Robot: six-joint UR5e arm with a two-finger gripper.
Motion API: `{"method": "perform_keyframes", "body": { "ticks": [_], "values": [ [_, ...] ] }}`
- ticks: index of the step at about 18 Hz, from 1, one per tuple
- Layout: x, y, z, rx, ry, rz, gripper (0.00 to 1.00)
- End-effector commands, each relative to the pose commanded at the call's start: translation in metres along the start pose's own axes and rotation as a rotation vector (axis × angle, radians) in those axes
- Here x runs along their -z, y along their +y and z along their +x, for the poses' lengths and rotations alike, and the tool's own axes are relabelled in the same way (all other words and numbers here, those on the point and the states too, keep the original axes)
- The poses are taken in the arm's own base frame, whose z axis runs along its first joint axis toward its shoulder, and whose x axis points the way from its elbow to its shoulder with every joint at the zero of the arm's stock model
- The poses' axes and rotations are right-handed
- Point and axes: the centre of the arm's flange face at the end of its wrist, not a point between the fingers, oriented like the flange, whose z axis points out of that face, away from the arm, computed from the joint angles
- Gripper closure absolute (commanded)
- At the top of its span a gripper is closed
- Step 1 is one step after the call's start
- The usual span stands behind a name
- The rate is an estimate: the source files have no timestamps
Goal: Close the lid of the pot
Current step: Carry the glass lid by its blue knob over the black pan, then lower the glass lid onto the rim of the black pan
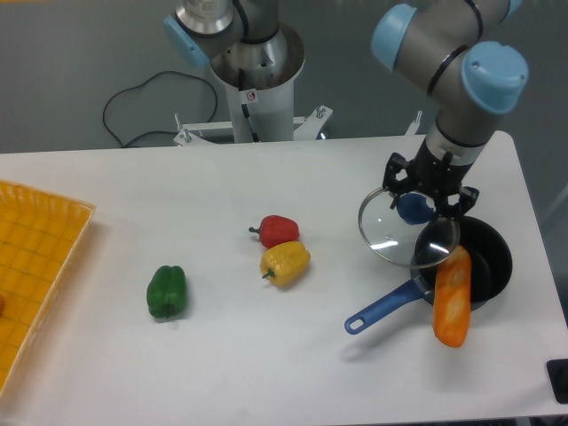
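The pot lid [398, 229], clear glass with a metal rim and a blue knob [414, 208], hangs well above the table with my gripper [426, 197] shut on the knob. Its right edge overlaps the left rim of the pot [493, 251], a shallow black pan with a long blue handle [383, 306] pointing front-left. An orange, bread-like object [452, 295] lies across the pan's front rim and sticks out over the table. The lid sits left of the pan's centre.
A red pepper [279, 230] and a yellow pepper [285, 263] lie together mid-table, and a green pepper [166, 291] sits further left. A yellow mesh tray [35, 266] occupies the left edge. The arm's base [256, 80] stands behind the table. The table's right edge is close to the pan.
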Motion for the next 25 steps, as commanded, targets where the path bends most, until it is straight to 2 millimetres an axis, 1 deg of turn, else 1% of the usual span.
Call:
{"method": "perform_keyframes", "body": {
  "ticks": [2,5,11,14,17,21,25],
  "values": [
    [0.000,0.005,-0.008,-0.020,-0.010,0.004,0.57],
    [-0.007,0.004,-0.021,-0.028,-0.025,0.038,0.57],
    [-0.002,0.007,-0.033,-0.019,-0.049,0.126,0.57],
    [0.000,0.015,-0.041,-0.003,-0.059,0.164,0.57],
    [-0.006,0.016,-0.048,-0.006,-0.073,0.172,0.57],
    [-0.007,0.027,-0.058,0.011,-0.088,0.195,0.57],
    [-0.012,0.038,-0.069,0.022,-0.105,0.199,0.57]
  ]
}}
